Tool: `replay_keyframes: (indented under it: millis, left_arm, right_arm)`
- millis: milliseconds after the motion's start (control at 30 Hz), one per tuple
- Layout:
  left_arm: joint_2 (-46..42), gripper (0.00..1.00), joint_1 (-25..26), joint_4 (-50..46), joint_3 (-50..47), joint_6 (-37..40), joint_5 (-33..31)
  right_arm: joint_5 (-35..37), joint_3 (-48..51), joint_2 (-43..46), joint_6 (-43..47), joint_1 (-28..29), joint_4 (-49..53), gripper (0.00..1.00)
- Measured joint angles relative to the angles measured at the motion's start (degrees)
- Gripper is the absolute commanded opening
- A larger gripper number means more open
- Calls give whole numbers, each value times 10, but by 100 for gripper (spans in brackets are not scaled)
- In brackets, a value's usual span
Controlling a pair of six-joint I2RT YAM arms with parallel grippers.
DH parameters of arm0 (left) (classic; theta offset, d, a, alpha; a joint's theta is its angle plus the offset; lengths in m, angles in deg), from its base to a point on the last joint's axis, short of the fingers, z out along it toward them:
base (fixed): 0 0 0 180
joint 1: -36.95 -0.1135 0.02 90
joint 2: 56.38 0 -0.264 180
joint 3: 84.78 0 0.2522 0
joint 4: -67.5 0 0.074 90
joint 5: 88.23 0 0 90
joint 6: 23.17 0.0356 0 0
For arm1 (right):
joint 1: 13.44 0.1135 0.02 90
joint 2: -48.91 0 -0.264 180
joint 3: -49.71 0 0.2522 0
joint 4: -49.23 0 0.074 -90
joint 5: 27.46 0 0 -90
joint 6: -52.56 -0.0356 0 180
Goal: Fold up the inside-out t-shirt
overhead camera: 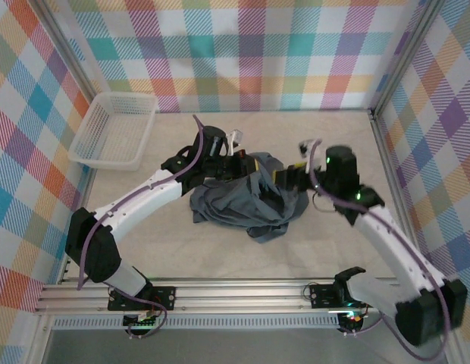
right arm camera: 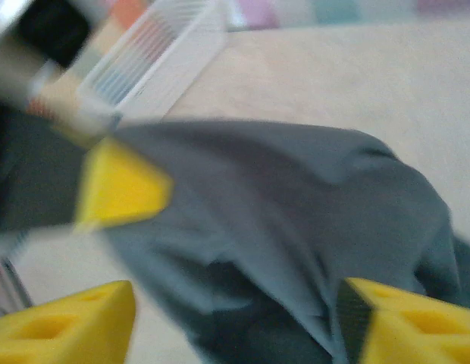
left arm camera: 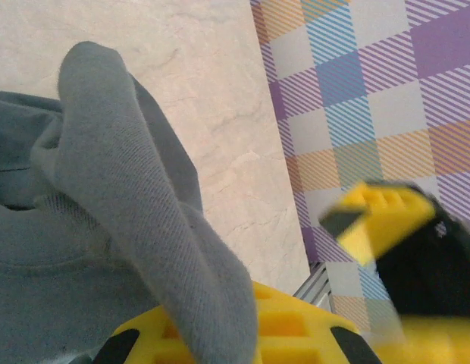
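Note:
The inside-out t-shirt (overhead camera: pixel 246 199) lies crumpled in a dark grey heap at the middle of the table. My left gripper (overhead camera: pixel 246 165) is at the heap's far edge, shut on a raised fold of the t-shirt (left arm camera: pixel 144 197). The fold runs down between the yellow fingers (left arm camera: pixel 296 326) of my left gripper (left arm camera: pixel 227 334). My right gripper (overhead camera: pixel 284 178) is at the heap's right side, close to the left one. In the right wrist view my right gripper (right arm camera: pixel 242 326) stands open, its fingers (right arm camera: pixel 68 326) wide apart, with the t-shirt (right arm camera: pixel 280 212) lying between and beyond them, not pinched.
A white mesh basket (overhead camera: pixel 121 96) stands at the far left of the table and shows blurred as the basket (right arm camera: pixel 159 53) in the right wrist view. Checked walls (overhead camera: pixel 250 45) close in the back and sides. Bare tabletop (overhead camera: pixel 220 254) lies in front of the shirt.

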Motion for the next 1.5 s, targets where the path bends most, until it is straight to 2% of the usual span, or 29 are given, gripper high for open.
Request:
replay_keyframes:
  millis: [100,233,300,367,500,600,700,767,833,900,1000,1067,1167,1333,1400,1500]
  left_arm:
    - [4,0,-2,-7,5,0,6]
    - [8,0,-3,-19,21,0,12]
    - [8,0,-3,-21,27,2,17]
    - [8,0,-3,-24,34,5,22]
    - [9,0,-14,-56,60,31,23]
    - [12,0,-55,-73,70,66,19]
    - [33,0,-107,-79,68,110,29]
    - [50,0,-108,-71,67,141,60]
    - [65,6,-101,-56,67,168,71]
    - [75,21,-101,-43,67,187,73]
    - [78,48,-109,-39,57,204,39]
    - [71,58,-113,-38,47,212,19]
    - [30,60,-113,-52,14,214,-24]
    - [-96,60,-96,-81,-46,176,-106]
    - [-130,60,-64,-85,-49,156,-147]
    - [-134,60,17,-83,-40,135,-207]
  right_arm:
    - [52,56,3,110,41,-45,83]
    - [117,41,-111,206,40,-69,78]
    - [122,18,-163,229,40,-76,71]
    - [112,-17,-209,242,42,-75,55]
    - [58,-86,-252,242,47,-62,0]
    - [-42,-106,-226,205,39,-46,0]
    - [-180,-109,-184,105,17,-74,0]
    - [-231,-110,-175,21,5,-112,0]
    - [-258,-110,-175,-52,-2,-115,0]
    - [-261,-110,-175,-112,-7,-109,0]
    - [-266,-132,-176,-172,-13,-86,0]
    - [-259,-160,-186,-201,-17,-61,0]
    - [-245,-200,-213,-228,-17,-22,0]
    - [-196,-221,-233,-263,-17,16,0]
    - [-173,-221,-233,-271,-17,21,0]
    - [-140,-221,-232,-281,-17,26,0]
